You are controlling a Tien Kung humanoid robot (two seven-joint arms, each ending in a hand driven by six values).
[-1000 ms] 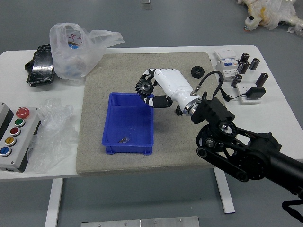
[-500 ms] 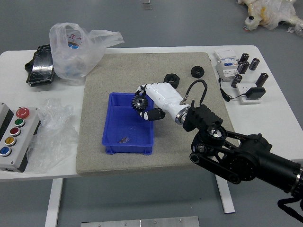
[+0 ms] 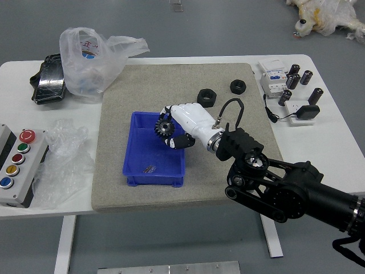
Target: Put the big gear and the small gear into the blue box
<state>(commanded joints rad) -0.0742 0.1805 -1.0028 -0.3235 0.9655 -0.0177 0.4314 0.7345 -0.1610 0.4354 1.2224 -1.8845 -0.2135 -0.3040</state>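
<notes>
Right hand [image 3: 188, 121], over blue box [image 3: 154, 178]; dark gear [image 3: 164, 127], apparently gripped in fingers [image 3: 181, 141]

Dk gear [image 3: 165, 127] w/ teeth, held, above open blue box [image 3: 153, 178]

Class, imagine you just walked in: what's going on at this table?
The robot's right hand is holding a dark toothed gear over the blue box, apparently to place it inside. Two black ring-shaped pieces, one nearer and one farther, lie on the mat outside the box.
</notes>
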